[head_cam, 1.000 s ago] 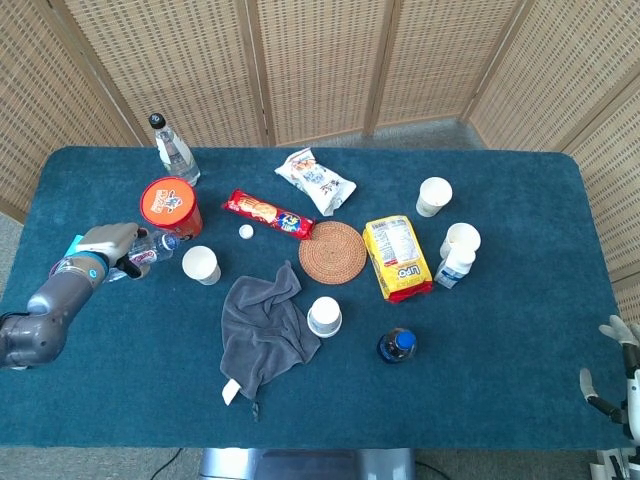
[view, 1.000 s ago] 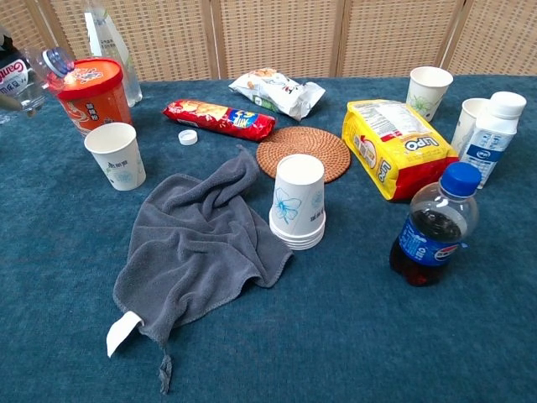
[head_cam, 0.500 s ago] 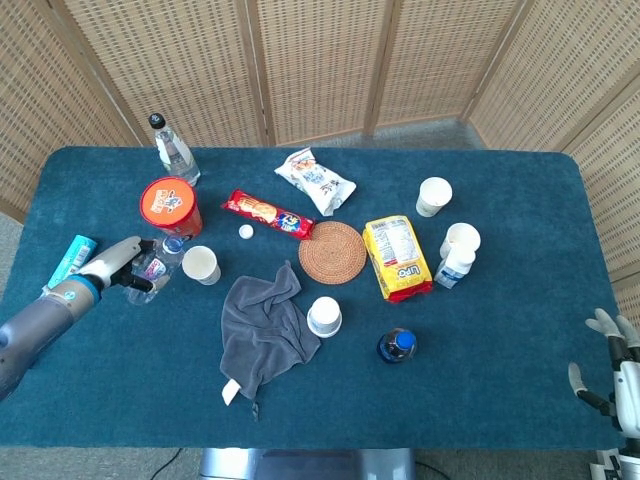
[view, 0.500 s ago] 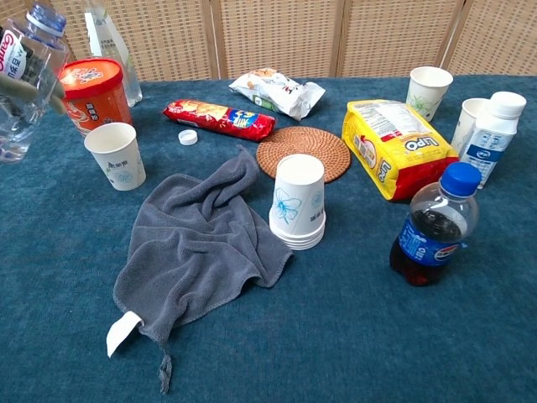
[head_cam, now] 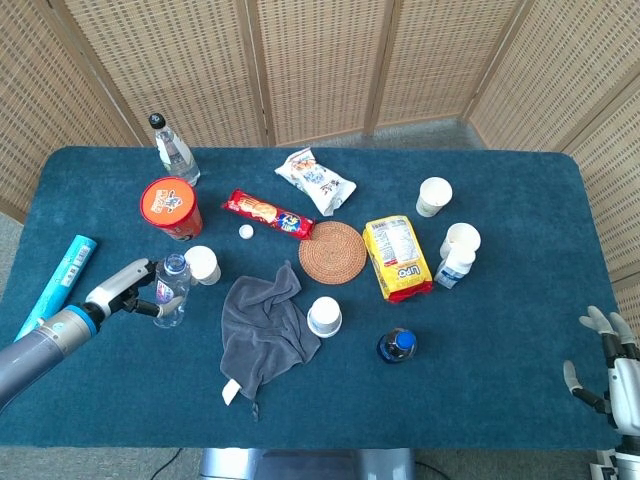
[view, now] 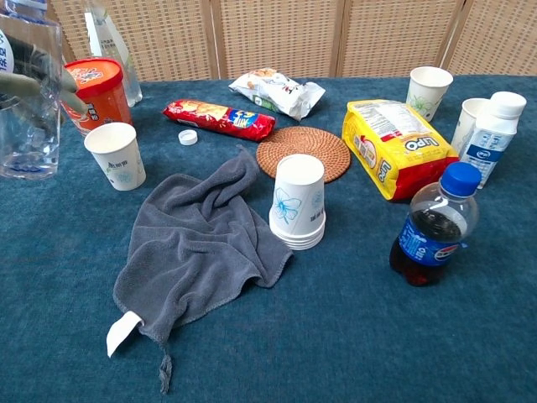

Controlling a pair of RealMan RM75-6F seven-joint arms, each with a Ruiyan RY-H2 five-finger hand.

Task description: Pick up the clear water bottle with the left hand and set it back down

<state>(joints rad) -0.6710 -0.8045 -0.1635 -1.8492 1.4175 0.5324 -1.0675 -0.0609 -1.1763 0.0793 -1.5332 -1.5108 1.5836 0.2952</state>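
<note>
While wrapped around the clear plastic water bottle with the blue cap (head_cam: 172, 290), sits at the left near part of the blue cloth-covered table (head_cam: 500, 400), with fingers of the left hand (head_cam: 128, 292) curled about the bottle's body from the left side. Holds that bottle and nothing else; thumb side not clear in either view. Stands upright, or very nearly so: long axis vertical, cap up, base down toward the cloth, seen in the chest view as a tall clear wall at the far left edge. The base hangs clearly above the table.

Lies directly to the right of the palm, so any release means drawing the hand away leftward, back along the forearm. Just beside the bottle on its far right: a white paper cup (head_cam: 201, 264), close enough to be knocked by a sideways slip. Farther back, an orange round tub (head_cam: 170, 205). To the left, a long blue tube (head_cam: 58, 284) lying flat.

Waits well apart at the right near corner, with spread fingers and nothing held: the right hand (head_cam: 610, 365). Judged as the held-up stage, not yet set down.
</note>
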